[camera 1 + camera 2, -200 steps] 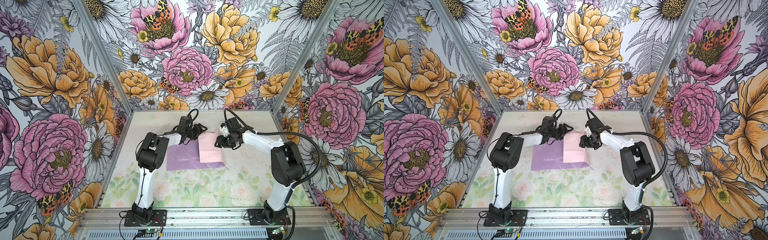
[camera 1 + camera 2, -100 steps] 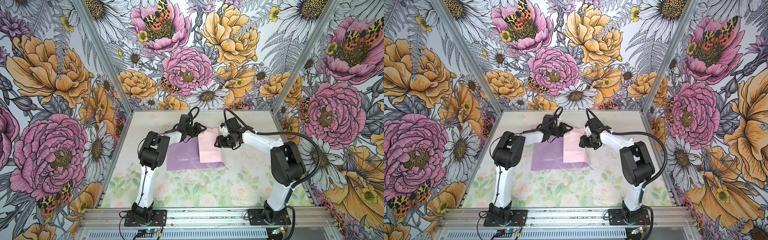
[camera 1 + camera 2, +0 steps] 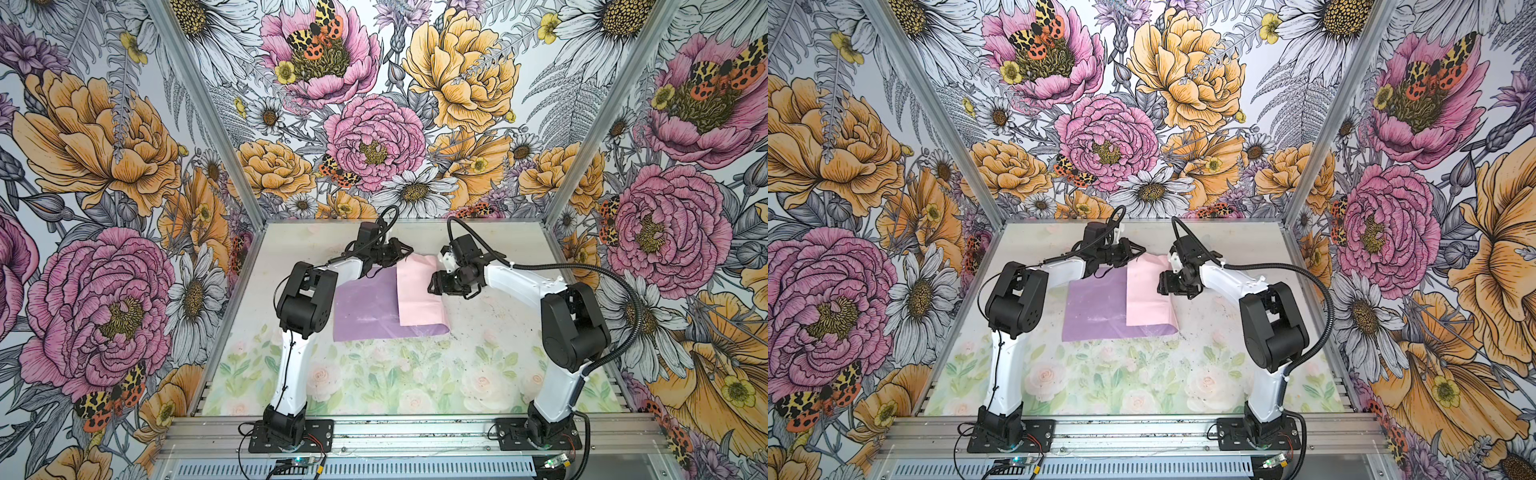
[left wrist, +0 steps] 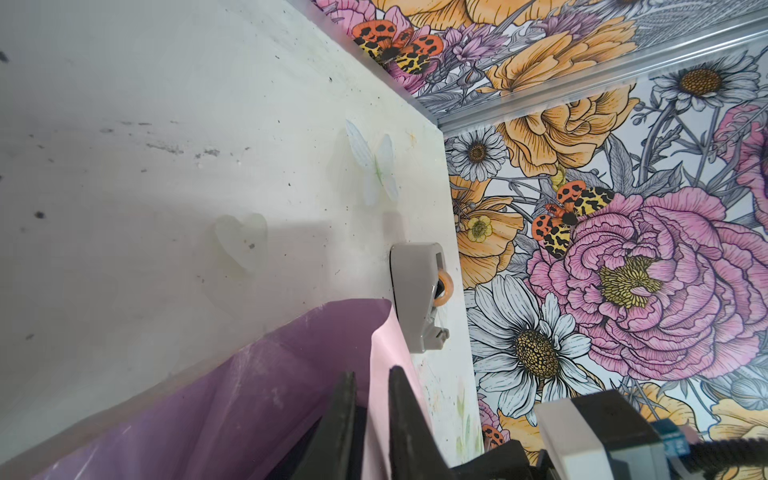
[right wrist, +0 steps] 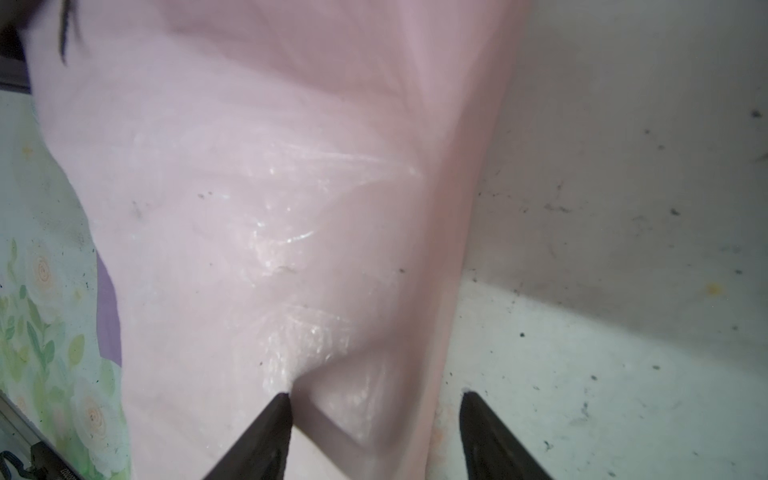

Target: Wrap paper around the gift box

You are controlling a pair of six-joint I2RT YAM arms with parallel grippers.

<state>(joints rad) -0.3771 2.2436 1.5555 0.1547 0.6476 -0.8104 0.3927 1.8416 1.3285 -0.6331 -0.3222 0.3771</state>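
The paper [image 3: 365, 307] lies mid-table, lilac face up, with its pale pink flap [image 3: 417, 291] folded over the right part; both top views show it. The gift box is hidden under the paper. My left gripper [image 3: 405, 251] is at the flap's far edge. In the left wrist view its jaws [image 4: 372, 372] stand narrow, with the pink edge [image 4: 380, 415] pinched between them. My right gripper [image 3: 432, 286] is open at the flap's right fold. In the right wrist view one fingertip [image 5: 278, 409] presses on the pink sheet [image 5: 249, 208], the other hangs over bare table.
A small grey tape dispenser [image 4: 411, 291] sits on the table just beyond the paper's far corner, close to the right wall. The floral walls enclose the table [image 3: 374, 374] on three sides. Both arm bases stand on the front rail.
My left gripper's jaws have closed from wide to narrow on the pink flap's far edge. The right gripper's jaws have opened a little; the paper has stayed in place.
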